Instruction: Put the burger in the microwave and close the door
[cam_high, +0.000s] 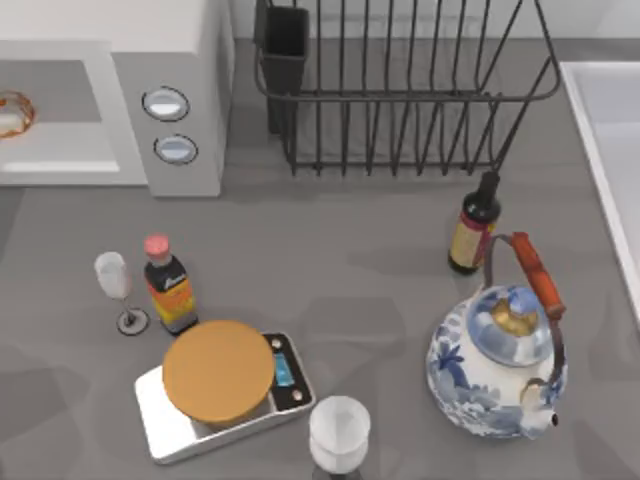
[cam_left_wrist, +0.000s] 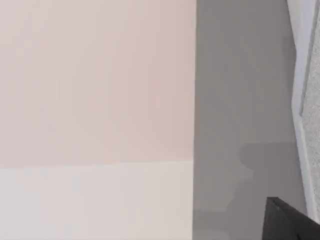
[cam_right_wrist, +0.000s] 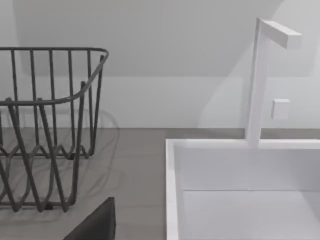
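One burger (cam_high: 12, 112) lies inside the open cavity of the microwave (cam_high: 190, 40), at the far left of the top view, its orange-brown rim cut by the picture's edge. Right of the cavity, two dials (cam_high: 165, 103) sit one above the other on the grey panel.

In the left wrist view a dark part of the left gripper (cam_left_wrist: 290, 222) shows at one corner. Just past it runs the white frame of the door (cam_left_wrist: 301, 90), with a strip of speckled mesh at its edge and grey table between. Whether this gripper is spread or closed I cannot tell.

On the table (cam_high: 340, 270) in front of the microwave stand a wine glass (cam_high: 115, 280) and, just beside it, a red-capped bottle (cam_high: 168, 285). Near them a scale (cam_high: 160, 420) carries an orange disc (cam_high: 218, 370), and a white cup (cam_high: 338, 432) stands just beside the scale's right corner. Behind, the dish rack (cam_high: 400, 90) stands right of the microwave. Farther right are a dark bottle (cam_high: 474, 225) and a blue-and-white teapot (cam_high: 497, 362), with the sink (cam_high: 610, 150) at the right edge.

In the right wrist view a dark part of the right gripper (cam_right_wrist: 95, 225) shows, with the rack to one side of it and the sink and a white tap (cam_right_wrist: 257, 85) to the other, all well apart from it. Its state I cannot tell either.
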